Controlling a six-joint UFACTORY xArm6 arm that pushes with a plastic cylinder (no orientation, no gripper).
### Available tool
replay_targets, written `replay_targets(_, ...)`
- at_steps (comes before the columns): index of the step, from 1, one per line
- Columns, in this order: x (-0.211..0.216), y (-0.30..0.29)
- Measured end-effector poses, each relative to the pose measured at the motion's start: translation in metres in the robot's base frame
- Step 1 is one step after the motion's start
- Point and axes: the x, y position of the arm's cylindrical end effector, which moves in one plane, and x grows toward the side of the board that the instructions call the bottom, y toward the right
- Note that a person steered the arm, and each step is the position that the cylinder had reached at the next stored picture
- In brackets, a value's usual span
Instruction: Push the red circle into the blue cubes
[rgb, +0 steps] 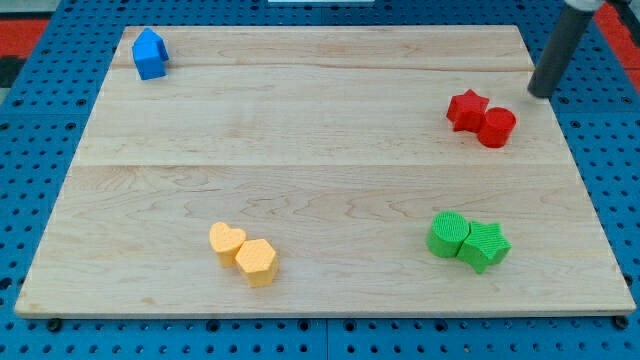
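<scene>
The red circle (497, 127) lies at the view's right, touching a red star (467, 109) on its left. The blue cubes (150, 54) sit joined together at the view's top left corner of the wooden board (300, 150). My tip (541, 94) is at the board's right edge, up and to the right of the red circle, a short gap away from it. The rod rises from there to the view's top right.
A yellow heart (226, 240) and a yellow hexagon (257, 261) touch each other at the view's bottom left of centre. A green circle (448, 234) and a green star (484, 245) touch at the bottom right. A blue pegboard (40, 150) surrounds the board.
</scene>
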Motion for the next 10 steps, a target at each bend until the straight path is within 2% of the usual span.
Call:
replay_targets(1,0.035,-0.030)
replay_targets(3,0.048,-0.094)
replay_targets(6,0.088,-0.100)
replay_targets(7,0.117,-0.156)
replay_targets(8,0.135,-0.248)
replay_targets(9,0.133,-0.316)
replay_targets(10,0.115,-0.343)
